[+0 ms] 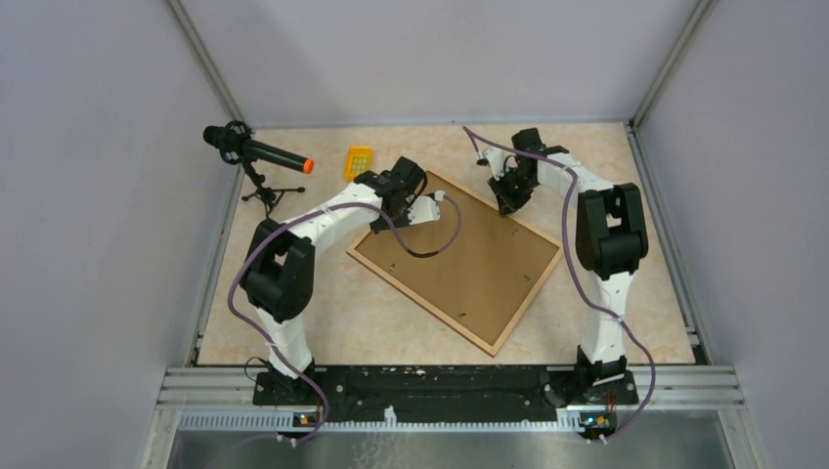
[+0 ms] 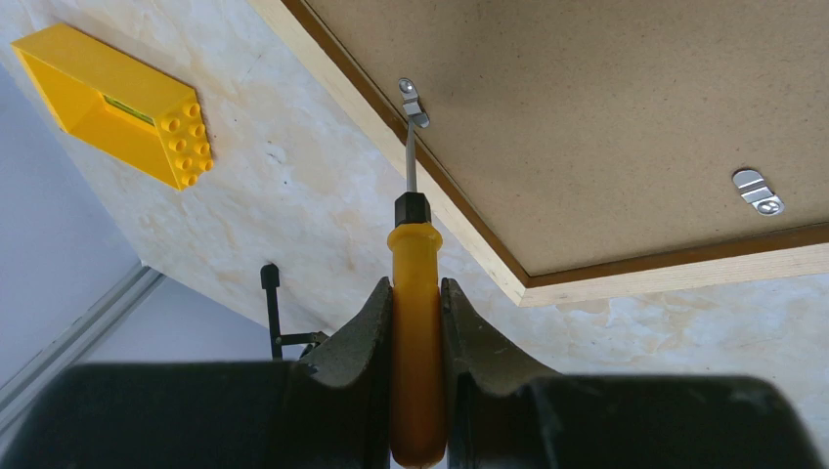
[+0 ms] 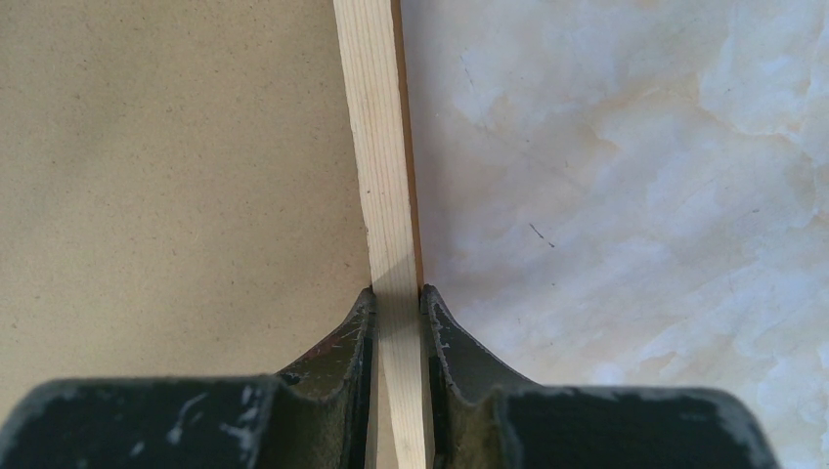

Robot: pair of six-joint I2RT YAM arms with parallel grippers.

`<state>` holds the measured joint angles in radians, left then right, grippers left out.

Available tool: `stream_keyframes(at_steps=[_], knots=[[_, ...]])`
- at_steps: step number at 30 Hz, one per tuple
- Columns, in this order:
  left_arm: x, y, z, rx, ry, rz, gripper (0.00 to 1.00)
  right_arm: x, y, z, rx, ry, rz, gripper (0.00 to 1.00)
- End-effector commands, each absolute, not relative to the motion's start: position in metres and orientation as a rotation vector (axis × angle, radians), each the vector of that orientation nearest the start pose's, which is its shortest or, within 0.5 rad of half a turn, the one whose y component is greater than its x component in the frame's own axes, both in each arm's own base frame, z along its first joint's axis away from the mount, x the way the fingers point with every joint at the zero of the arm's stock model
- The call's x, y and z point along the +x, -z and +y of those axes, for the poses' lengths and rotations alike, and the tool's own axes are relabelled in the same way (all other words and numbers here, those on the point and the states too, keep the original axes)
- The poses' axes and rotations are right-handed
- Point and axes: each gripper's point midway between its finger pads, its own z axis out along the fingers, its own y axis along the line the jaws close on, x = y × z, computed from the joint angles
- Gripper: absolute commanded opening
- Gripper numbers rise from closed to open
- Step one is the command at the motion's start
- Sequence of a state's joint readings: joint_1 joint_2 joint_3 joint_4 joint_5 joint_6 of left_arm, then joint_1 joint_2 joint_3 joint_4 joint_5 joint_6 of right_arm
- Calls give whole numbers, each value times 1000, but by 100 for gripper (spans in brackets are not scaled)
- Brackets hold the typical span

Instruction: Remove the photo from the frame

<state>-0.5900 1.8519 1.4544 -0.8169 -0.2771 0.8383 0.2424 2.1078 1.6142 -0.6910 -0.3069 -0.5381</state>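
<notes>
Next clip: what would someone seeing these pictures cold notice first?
The big frame lying back-up, askew in the middle of the table, dominates the top view. At its far left edge the left jaws pinch a yellow-handled screwdriver whose tip reaches a metal clip on the backing. The right jaws clamp the pale wooden rim on the far right edge.

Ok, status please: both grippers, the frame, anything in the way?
Left gripper shut on screwdriver, tip at a metal clip. Right gripper shut on frame rim. Frame back up, photo hidden, second clip on its back.
</notes>
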Motion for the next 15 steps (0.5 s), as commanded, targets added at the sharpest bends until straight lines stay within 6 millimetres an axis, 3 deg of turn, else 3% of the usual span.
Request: stream_keyframes(at_steps=[1, 9, 15], knots=[[349, -91, -168, 1842, -320, 2183, 0, 453, -29, 141, -1070, -257, 2437, 11], [341, -91, -183, 1876, -295, 2155, 0, 452, -28, 141, -1072, -260, 2439, 11], [349, -90, -189, 1840, -306, 2159, 0, 452, -29, 141, -1070, -264, 2438, 11]])
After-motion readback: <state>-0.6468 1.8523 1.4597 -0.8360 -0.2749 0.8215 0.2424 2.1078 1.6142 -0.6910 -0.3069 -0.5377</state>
